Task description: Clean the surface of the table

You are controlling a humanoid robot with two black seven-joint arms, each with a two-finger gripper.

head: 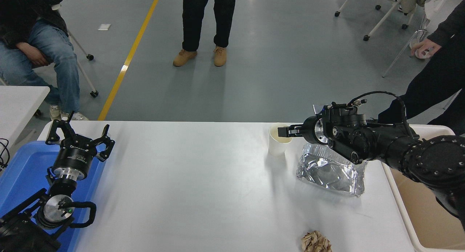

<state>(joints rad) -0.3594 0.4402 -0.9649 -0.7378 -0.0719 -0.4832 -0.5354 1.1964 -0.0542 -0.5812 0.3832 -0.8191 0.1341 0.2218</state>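
Note:
The table surface [189, 179] is a wide white top. On its far right side stands a white paper cup [277, 146], upright. My right gripper [282, 131] reaches in from the right and its tip is above the cup; seen side on, its state does not show. A crumpled foil tray [330, 174] lies just right of the cup, partly under my right arm. A ball of crumpled brown paper [316, 242] sits at the near edge. My left gripper [78, 134] is parked open at the lower left.
A beige bin [428, 208] stands off the table's right edge. A blue bin [21, 172] lies under my left arm. A smaller white table [18, 103] shows at the left. People sit and stand beyond the far edge.

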